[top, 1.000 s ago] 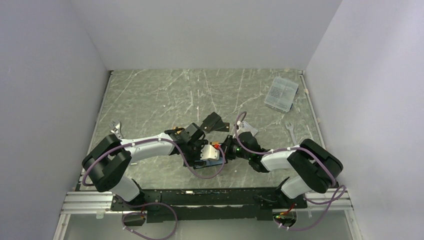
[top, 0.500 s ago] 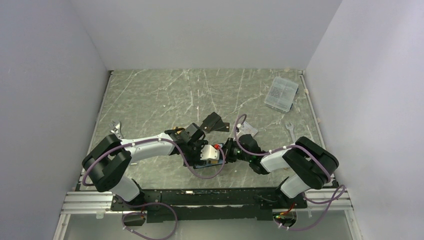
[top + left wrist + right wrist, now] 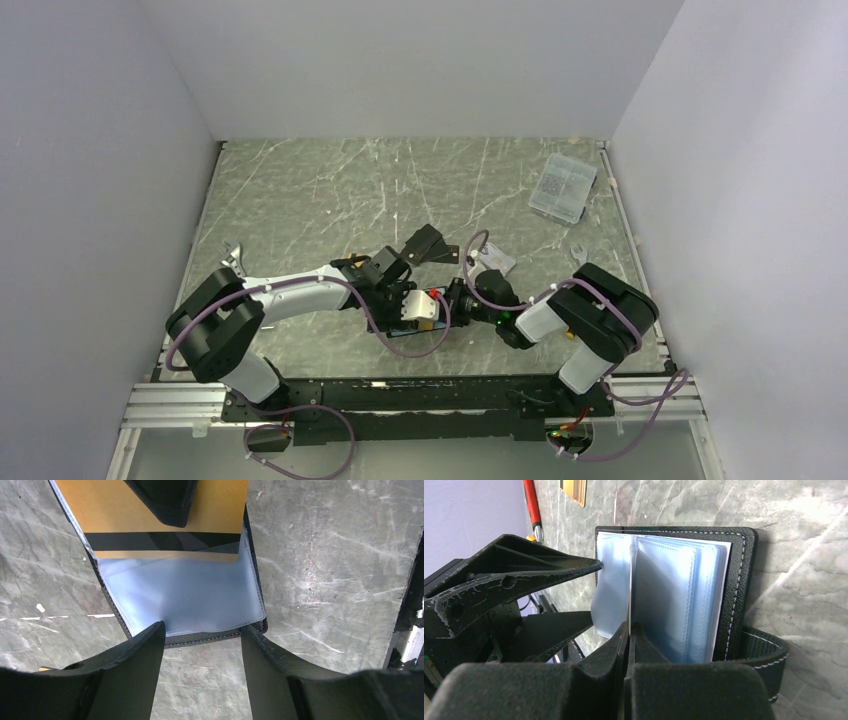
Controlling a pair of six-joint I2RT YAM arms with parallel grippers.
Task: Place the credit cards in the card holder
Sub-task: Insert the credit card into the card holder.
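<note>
right gripper pinches orange-gold card, top cut off | left gripper spread at card holder edge | overhead: both largely hidden

Right gripper pinched tight on credit card, edge-on among blue sleeves of open card holder. Left gripper fingers spread at left.

Ctr-near blocked: left end effector, jaws apart, & right end effector, pinching orange-gold card, meet at card holder. Just behind: black flat item, silver card. Edges: wrench L, wrench R; clear box far-R. Open lane: far-L tabletop.
</note>
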